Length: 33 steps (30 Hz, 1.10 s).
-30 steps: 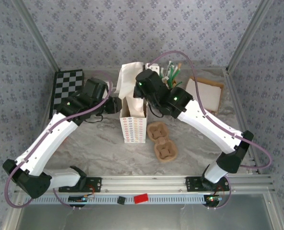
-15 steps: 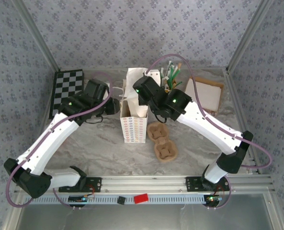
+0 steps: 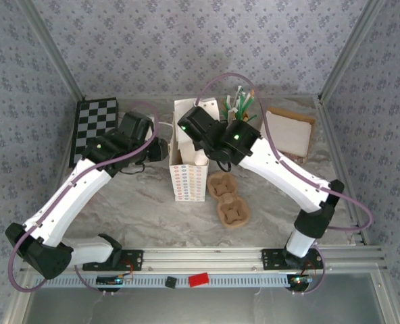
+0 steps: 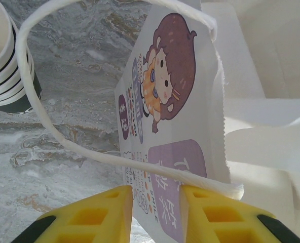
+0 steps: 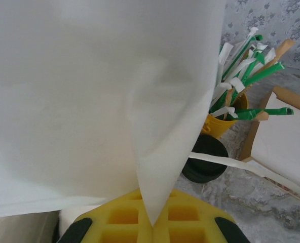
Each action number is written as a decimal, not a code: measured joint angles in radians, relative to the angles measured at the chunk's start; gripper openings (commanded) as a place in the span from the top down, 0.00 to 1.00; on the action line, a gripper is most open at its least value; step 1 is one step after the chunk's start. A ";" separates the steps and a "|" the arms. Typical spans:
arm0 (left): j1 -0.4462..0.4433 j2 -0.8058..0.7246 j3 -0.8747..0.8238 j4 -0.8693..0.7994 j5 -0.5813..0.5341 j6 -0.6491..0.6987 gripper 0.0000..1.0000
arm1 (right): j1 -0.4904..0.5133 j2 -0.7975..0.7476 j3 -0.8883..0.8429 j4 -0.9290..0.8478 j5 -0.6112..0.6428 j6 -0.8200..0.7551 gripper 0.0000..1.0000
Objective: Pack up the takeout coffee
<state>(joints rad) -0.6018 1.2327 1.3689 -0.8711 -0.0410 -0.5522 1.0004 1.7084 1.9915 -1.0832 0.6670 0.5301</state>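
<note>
My left gripper's fingers are apart beside the paper bag and my right gripper point(image 5: 152, 216) pinches a wall of it, and the lidded coffee cup point(image 5: 204, 158) stands just beyond the right one, nearer that arm.

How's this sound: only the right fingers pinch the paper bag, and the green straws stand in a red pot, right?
Not quite: the pot holding the green straws is yellow, as the right wrist view shows. Only the right fingers pinch the paper bag.
</note>
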 measured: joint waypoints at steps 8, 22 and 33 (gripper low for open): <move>0.001 0.000 -0.002 0.001 0.000 -0.014 0.71 | -0.002 0.071 0.015 -0.045 -0.067 0.005 0.90; 0.001 0.000 -0.005 0.001 0.000 -0.018 0.71 | -0.015 0.078 0.066 -0.055 -0.173 -0.032 0.36; 0.001 0.000 -0.005 0.001 0.000 -0.018 0.71 | -0.127 0.182 0.251 -0.077 -0.268 -0.130 0.55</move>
<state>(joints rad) -0.6010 1.2324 1.3643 -0.8700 -0.0410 -0.5697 0.8730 1.8908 2.2421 -1.1599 0.3992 0.4004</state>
